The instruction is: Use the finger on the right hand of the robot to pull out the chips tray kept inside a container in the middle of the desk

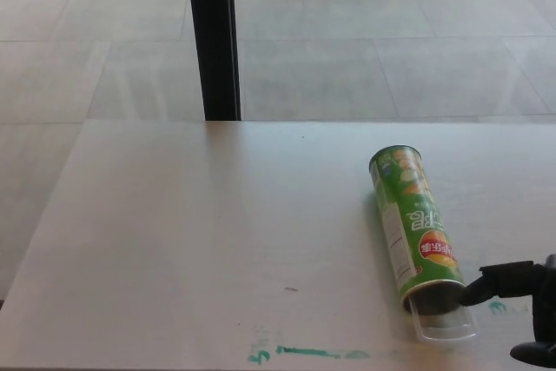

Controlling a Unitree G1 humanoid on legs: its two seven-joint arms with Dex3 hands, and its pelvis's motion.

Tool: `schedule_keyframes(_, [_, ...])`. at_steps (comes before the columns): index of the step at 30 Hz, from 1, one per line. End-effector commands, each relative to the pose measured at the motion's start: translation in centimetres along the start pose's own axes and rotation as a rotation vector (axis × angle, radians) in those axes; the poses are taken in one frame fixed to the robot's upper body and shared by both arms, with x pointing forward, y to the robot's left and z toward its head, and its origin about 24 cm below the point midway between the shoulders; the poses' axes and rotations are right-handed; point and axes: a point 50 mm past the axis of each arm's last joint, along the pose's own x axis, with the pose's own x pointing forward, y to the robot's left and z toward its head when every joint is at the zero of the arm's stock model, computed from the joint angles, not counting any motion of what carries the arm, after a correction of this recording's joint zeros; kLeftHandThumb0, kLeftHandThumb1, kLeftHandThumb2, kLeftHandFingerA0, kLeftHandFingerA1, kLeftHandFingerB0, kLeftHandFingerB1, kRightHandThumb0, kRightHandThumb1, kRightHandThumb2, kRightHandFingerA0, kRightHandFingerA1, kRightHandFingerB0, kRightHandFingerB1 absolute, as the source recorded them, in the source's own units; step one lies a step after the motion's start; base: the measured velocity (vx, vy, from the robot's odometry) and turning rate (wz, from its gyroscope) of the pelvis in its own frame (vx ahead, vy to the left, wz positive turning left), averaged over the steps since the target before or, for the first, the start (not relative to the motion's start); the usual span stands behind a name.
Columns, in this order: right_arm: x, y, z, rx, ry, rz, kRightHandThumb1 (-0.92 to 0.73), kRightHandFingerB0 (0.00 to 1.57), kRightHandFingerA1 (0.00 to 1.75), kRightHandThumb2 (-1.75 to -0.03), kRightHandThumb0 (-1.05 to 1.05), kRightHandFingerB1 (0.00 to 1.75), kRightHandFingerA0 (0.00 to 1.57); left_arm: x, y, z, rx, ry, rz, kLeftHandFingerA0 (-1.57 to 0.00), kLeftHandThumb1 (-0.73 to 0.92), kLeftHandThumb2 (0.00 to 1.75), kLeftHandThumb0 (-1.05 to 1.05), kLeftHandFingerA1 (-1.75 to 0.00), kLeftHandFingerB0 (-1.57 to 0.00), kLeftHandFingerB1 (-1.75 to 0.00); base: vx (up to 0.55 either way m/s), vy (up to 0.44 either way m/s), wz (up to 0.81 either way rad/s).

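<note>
Near the desk's point(174, 241) right edge, the clear chips tray point(445, 322) is poking from the lying green container point(415, 230); the right robot hand point(521, 301), spread, is seemingly touching its mouth. Finger slippage risks rolling the container.

The green chips container point(415, 228) lies on its side on the desk point(191, 232), right of the desk's middle, open mouth toward the near edge. The clear plastic tray point(443, 321) sticks partway out of that mouth, flat on the desk.
</note>
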Motion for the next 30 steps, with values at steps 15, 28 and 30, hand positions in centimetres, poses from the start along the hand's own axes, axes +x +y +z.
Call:
schedule_keyframes(15, [0.9,-1.6,-0.9,0.047,0.081,-0.099,-0.58,0.54,1.21,-0.57,-0.17,0.46,0.86,-0.6,1.0,0.1,0.039,-0.004,0.019,-0.33,0.73,0.62,-0.68,-0.69,-0.36,-0.54,0.0,0.0,0.0])
schedule_keyframes(28, [1.6,0.2,-0.7,0.054,0.091,-0.046,-0.51,0.51,1.13,-0.68,-0.24,0.52,0.92,-0.4,0.9,0.3,0.027,-0.001,0.019,-0.32,0.75,0.62,-0.64,-0.69,-0.32,-0.5,0.0,0.0,0.0])
schedule_keyframes(30, [1.7,0.5,-0.6,0.051,0.085,-0.039,-0.51,0.51,1.11,-0.68,-0.24,0.53,0.92,-0.5,0.9,0.3,0.063,0.001,0.018,-0.31,0.75,0.63,-0.67,-0.67,-0.34,-0.52,0.0,0.0,0.0])
